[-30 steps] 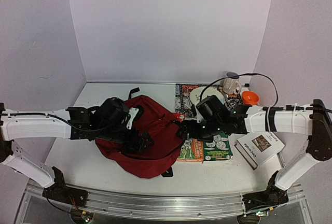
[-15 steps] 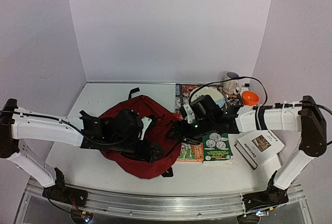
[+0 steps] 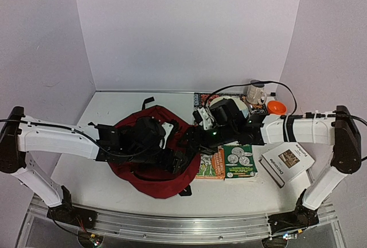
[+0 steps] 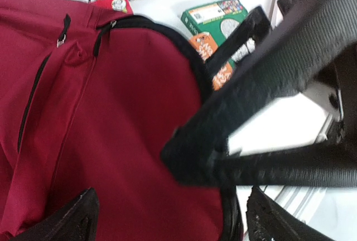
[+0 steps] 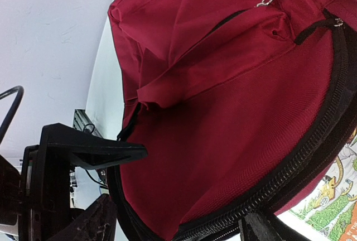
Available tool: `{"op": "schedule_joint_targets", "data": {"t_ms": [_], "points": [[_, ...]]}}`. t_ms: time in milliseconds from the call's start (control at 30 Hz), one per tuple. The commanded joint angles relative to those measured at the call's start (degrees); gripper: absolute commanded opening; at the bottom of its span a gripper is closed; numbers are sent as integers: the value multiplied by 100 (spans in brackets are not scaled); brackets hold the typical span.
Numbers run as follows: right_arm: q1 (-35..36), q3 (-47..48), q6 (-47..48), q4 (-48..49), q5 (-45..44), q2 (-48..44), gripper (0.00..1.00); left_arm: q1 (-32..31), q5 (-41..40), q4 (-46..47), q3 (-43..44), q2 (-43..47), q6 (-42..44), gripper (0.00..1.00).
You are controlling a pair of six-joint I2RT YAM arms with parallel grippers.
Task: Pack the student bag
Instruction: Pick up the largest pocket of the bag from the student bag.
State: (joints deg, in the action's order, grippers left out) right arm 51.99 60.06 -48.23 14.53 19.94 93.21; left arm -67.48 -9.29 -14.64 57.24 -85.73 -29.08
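**Top and wrist views.** The student bag (image 3: 152, 180), a dark red fabric backpack, lies on the bench (image 3: 112, 110) left of its middle, about halfway between the far and near edges. Both arms reach in over it from the side edges. The left hand (image 3: 176, 161) hangs over the bag's right part; its fingers (image 4: 72, 218) stand wide apart with only red cloth showing between them, gripping nothing. The right hand (image 3: 192, 138) sits at the bag's right rim, close to the left hand. Its fingers (image 5: 92, 224) are likewise spread and empty above the black zipper (image 5: 304, 165). Whether either hand touches the cloth cannot be told. An orange book (image 3: 210, 166) lies just beside the bag's right edge, a green book (image 3: 241, 162) next to it, and a white book (image 3: 285, 164) nearer the right edge. An orange bowl (image 3: 277, 108) stands by the far right corner.
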Motion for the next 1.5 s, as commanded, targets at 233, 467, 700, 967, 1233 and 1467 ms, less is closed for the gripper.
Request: {"op": "schedule_joint_targets", "data": {"t_ms": [233, 467, 700, 967, 1233, 1467], "points": [[31, 195, -22, 85, -106, -127, 75, -17, -98, 482, 478, -659, -375, 62], [33, -63, -23, 6, -564, -287, 79, 75, -795, 38, 374, -207, -291, 0], [38, -196, 47, -280, -1129, -344, 81, 548, -942, -529, 382, 337, -19, 0], [36, -160, 152, -442, -1217, 267, 80, 1019, -990, -1128, 690, 686, 448, 0], [36, 334, 463, -518, -1299, 1140, 72, 1281, -1753, -2102, 1142, 1276, 686, 0], [-22, 1438, 1034, -851, -1705, 1897, 69, 1585, -2177, -2805, 1650, 1673, 849, 0]]}}
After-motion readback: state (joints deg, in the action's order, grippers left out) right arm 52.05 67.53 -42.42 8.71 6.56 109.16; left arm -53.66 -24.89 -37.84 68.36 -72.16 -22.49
